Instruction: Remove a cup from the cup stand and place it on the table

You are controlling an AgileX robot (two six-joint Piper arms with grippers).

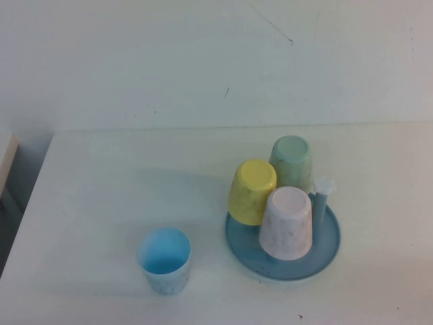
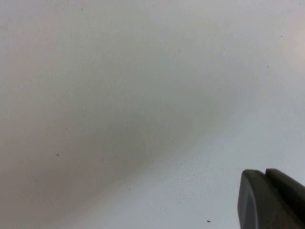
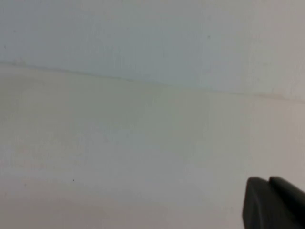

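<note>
The light blue speckled cup (image 1: 164,261) stands upright on the white table (image 1: 108,189), left of the cup stand, with nothing holding it. The teal cup stand (image 1: 325,252) holds a yellow cup (image 1: 252,191), a pale green cup (image 1: 291,162) and a pale pink cup (image 1: 287,223), all upside down on pegs. One white-tipped peg (image 1: 323,187) is bare. Neither arm shows in the high view. My left gripper (image 2: 265,172) is shut and empty over bare table. My right gripper (image 3: 268,180) is shut and empty, facing the table's far edge and the wall.
The table's left edge (image 1: 30,196) drops off beside a pale object (image 1: 5,152) at the far left. The wall rises behind the table's back edge (image 1: 237,126).
</note>
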